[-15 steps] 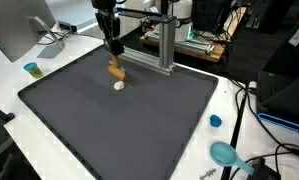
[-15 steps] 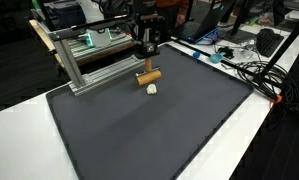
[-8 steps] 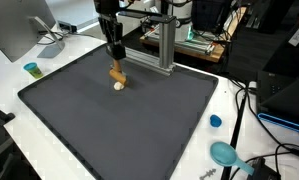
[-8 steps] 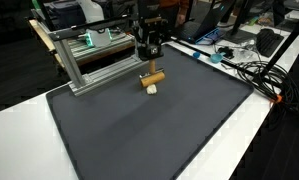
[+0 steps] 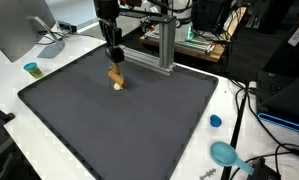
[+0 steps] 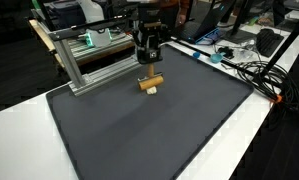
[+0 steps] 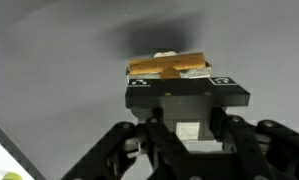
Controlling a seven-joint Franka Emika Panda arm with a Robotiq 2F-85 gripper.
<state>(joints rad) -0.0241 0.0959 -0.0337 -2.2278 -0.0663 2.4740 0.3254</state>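
**A:** Starting from the left, what hems in the working area?

**B:** A white worktop [image 5: 7, 88] carries a large dark grey rectangular mat [image 5: 139, 130]. A silver-backed monitor [image 5: 14, 30] stands at the far left, well off the mat. At the mat's far edge, right of the black robot arm [image 5: 109, 25], there's a silver aluminium bar frame [image 5: 165, 45]. Its base bar lies along that edge.

**A:** And where is the arm working?

**B:** Over the far part of the mat, left of centre. The jaws are clamped on a tan wooden T-shaped piece [image 5: 116, 77], which hangs straight below them. In the wrist view its crossbar lies across the jaw tips.

**A:** How much room is around it?

**B:** A broad stretch of mat runs from the piece to the near edge and to the right edge. The frame and a small white lump are the only things close by. Past the right edge, black cables [image 5: 251, 105] trail across the worktop.

**A:** Any containers?

**B:** Left to right again, a small teal plastic cup [image 5: 31, 69] stands on the worktop just beyond the mat's far-left edge. It may hold something yellowish, but it is too small to be sure. A small blue round cap [image 5: 215, 121] sits just past the right edge. A teal round scoop with a handle lies near the right front corner, its inside showing only teal.
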